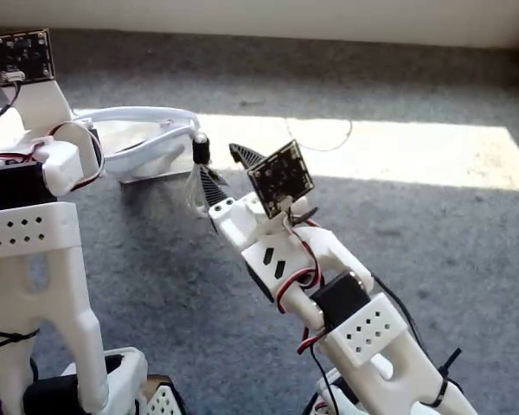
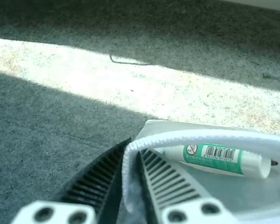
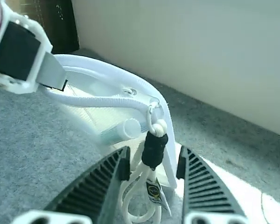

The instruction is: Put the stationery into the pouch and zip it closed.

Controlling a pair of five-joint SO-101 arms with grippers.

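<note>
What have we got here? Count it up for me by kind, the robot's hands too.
1 pouch
1 pen, inside the pouch
2 robot hands: left hand, right hand
Total: 4

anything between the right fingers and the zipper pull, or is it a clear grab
Nothing visible is in the way: the black zipper pull hangs in the gap between the open fingers of the right gripper. The left gripper is clamped on the rim of the pouch.

White-edged, seemingly clear pouch (image 1: 147, 117), green-and-white pen (image 2: 214, 156), black zip pull (image 3: 155, 147), grey carpet (image 1: 450, 242)
</note>
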